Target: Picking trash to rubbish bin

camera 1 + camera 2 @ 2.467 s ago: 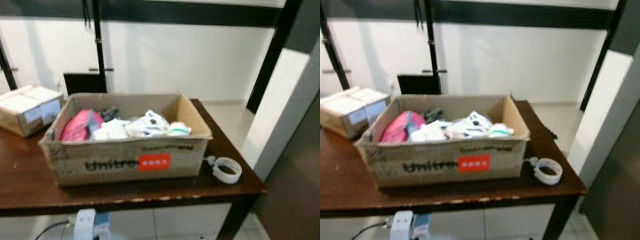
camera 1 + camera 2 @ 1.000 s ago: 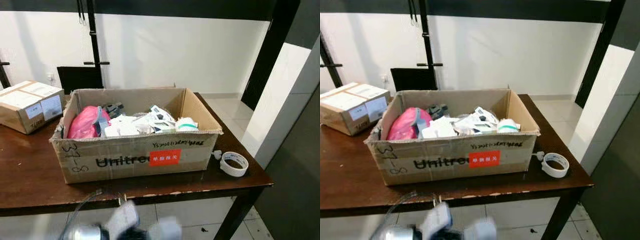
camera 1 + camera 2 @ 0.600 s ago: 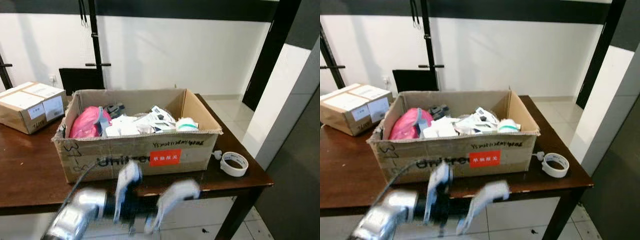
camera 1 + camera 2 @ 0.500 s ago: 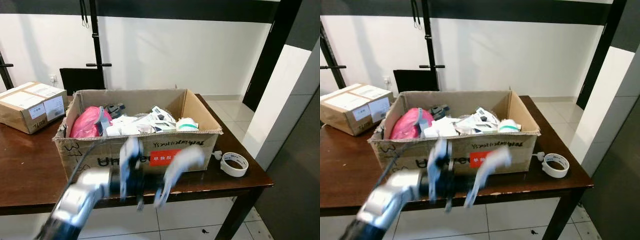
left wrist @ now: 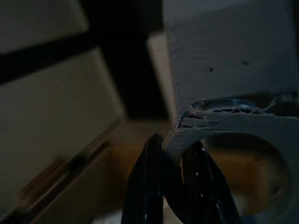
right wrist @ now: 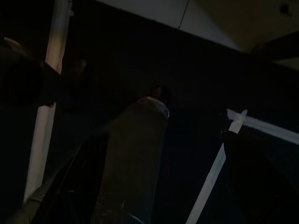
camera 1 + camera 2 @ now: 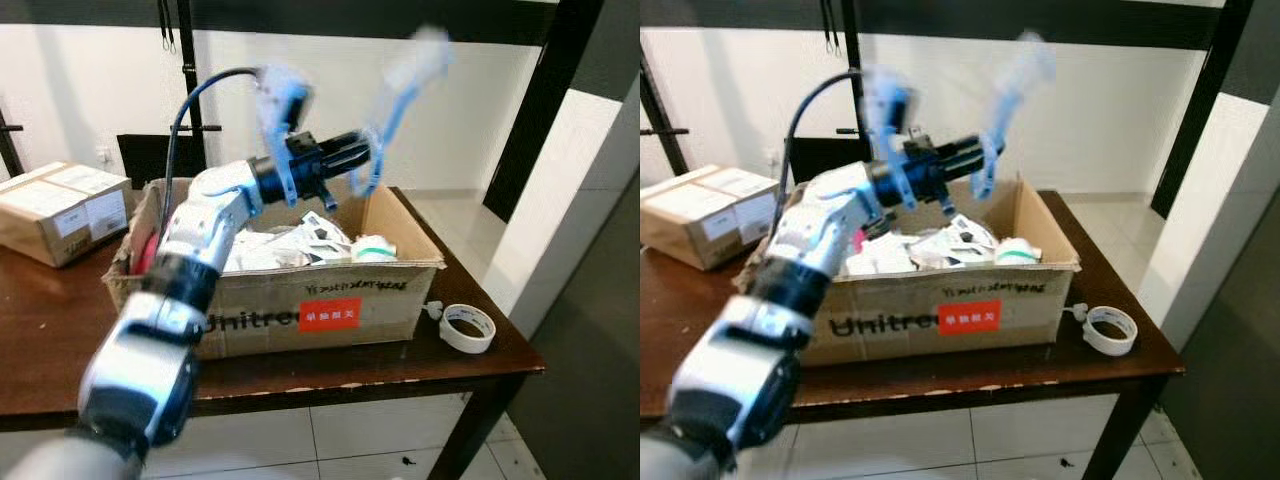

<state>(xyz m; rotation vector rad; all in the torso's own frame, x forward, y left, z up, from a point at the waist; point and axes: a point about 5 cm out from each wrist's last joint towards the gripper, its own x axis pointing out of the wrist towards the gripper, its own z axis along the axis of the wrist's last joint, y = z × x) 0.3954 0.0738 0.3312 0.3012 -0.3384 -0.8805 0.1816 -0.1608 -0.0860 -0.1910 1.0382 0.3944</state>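
trash (image 7: 300, 240): heaped in cardboard box (image 7: 330, 305), directly below the fingers
left gripper (image 7: 345, 85): fingers nearly closed on a white piece, raised above box
nearer arm: left

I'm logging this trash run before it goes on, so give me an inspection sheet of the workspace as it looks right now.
Surface: dark brown wooden table, front edge chipped.
Job's things: open Unitree cardboard box filled with white wrappers, a pink bag and a white and green roll. No rubbish bin seen.
Clutter: roll of tape on the table beside the box, on the robot's right; small sealed carton on the table to its left.
Grippers: left gripper raised above the box's back wall, fingers nearly closed, blurred, holding a white piece. Right arm idle, its wrist view dark.
Cables: black cable looping over the left arm.
Surroundings: white wall, black frame posts, tiled floor.
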